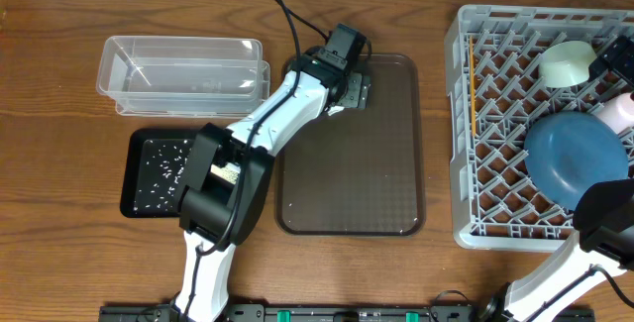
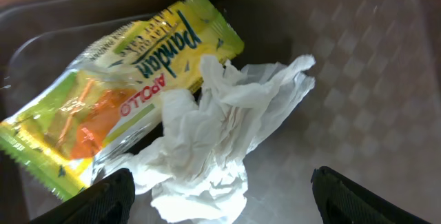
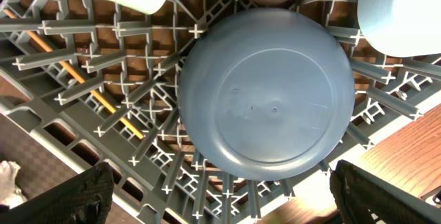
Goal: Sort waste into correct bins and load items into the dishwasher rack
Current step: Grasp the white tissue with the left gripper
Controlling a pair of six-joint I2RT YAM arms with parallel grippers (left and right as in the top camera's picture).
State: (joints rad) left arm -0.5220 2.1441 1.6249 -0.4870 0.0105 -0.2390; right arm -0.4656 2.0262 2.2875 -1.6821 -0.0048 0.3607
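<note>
My left gripper (image 1: 347, 76) (image 2: 241, 207) is open, low over the far end of the brown serving tray. A crumpled white tissue (image 2: 220, 127) lies between its fingers, with the yellow-green snack wrapper (image 2: 103, 93) just beyond and partly under it. My right gripper (image 3: 227, 207) is open and empty over the near edge of the grey dishwasher rack (image 1: 495, 163). The dark-blue bowl (image 1: 575, 159) (image 3: 269, 93) lies upside down in the rack. The mint-green bowl (image 1: 567, 62), pink cup (image 1: 619, 112) and chopstick (image 1: 474, 94) (image 3: 89, 89) are also in the rack.
The clear tub (image 1: 183, 69) stands at the back left. The black tray (image 1: 134, 178) in front of it holds scattered rice grains (image 1: 163, 168). The brown serving tray (image 1: 376, 183) lies in the middle. My left arm reaches across the black tray's right side.
</note>
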